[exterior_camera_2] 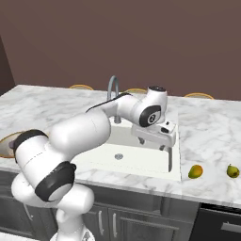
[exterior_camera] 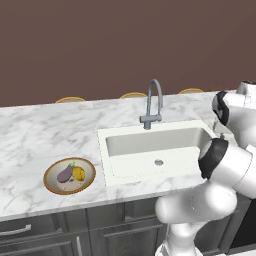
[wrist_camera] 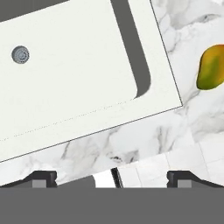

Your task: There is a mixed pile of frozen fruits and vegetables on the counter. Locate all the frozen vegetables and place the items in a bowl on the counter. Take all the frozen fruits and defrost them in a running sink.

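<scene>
Two small yellow-green fruits are left on the white counter (exterior_camera_2: 212,136) to the right of the sink (exterior_camera_2: 136,155): the nearer fruit (exterior_camera_2: 196,171) lies just past the sink's corner, and the other fruit (exterior_camera_2: 232,171) lies farther right, near the counter's front edge. The hand camera sees the nearer one at its right side. The eggplant (exterior_camera: 65,173) and the yellow vegetable (exterior_camera: 78,174) already sit in the bowl (exterior_camera: 69,175), so I think the fruits are the job now. The gripper (exterior_camera_2: 165,149) hangs over the sink's right side with its two fingers spread wide and nothing in them. To do this well, it should slide right until the fruit sits between the fingers, come straight down, and squeeze across the thin middle so it doesn't roll away.
</scene>
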